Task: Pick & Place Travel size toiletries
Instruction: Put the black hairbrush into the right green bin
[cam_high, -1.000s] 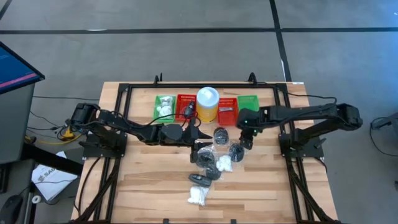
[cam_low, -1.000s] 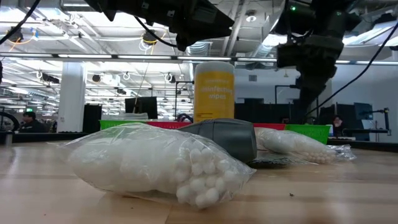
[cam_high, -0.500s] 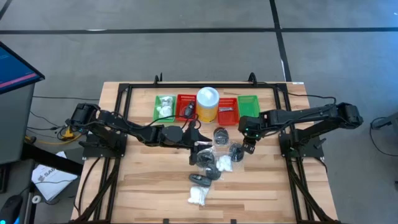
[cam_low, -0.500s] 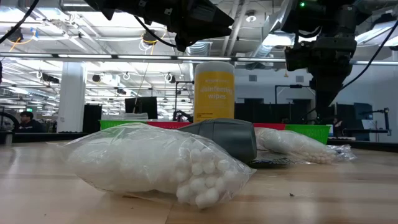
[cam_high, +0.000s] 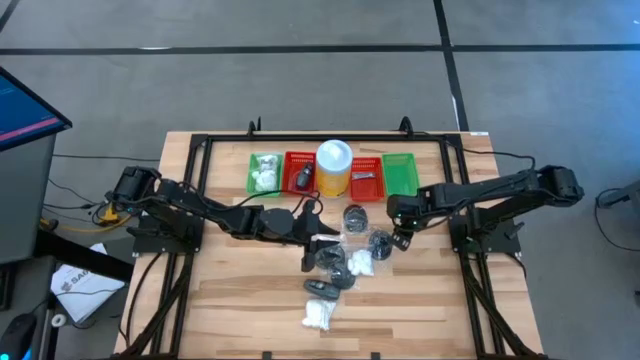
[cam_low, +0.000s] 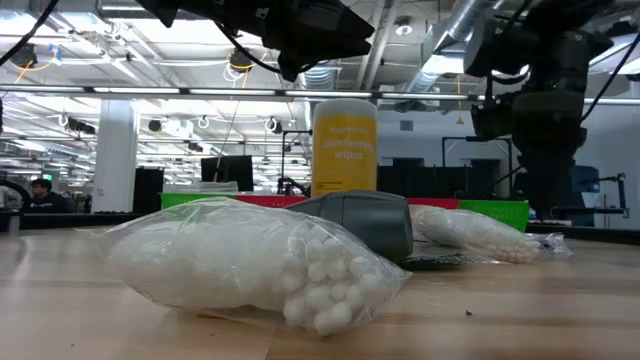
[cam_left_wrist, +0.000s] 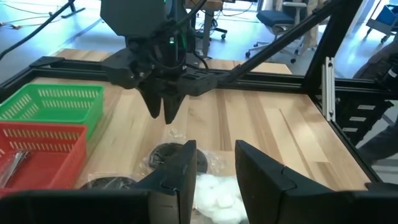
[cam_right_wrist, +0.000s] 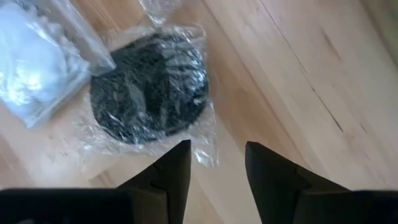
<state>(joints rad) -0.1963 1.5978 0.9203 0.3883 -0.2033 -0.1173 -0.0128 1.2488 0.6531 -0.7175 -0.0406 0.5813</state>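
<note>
Hovering: R pincer (cam_right_wrist: 214, 165) over wrapped disc (cam_right_wrist: 148, 87)

Two dark, near-black jointed arms, slim tubular links, bulkier rounded joint housings. Left arm (cam_high: 200, 208): orange-yellow cabling at base. Right arm (cam_high: 500, 187): thin black cable looping beside upper link. Left gripper (cam_left_wrist: 213, 171): two matte black blocky fingers with flat inner faces. Right gripper (cam_right_wrist: 216, 167): same matte black angular fingers. Right arm's wrist housing (cam_left_wrist: 134, 18) dark, boxy, small green light glowing on it.
</note>
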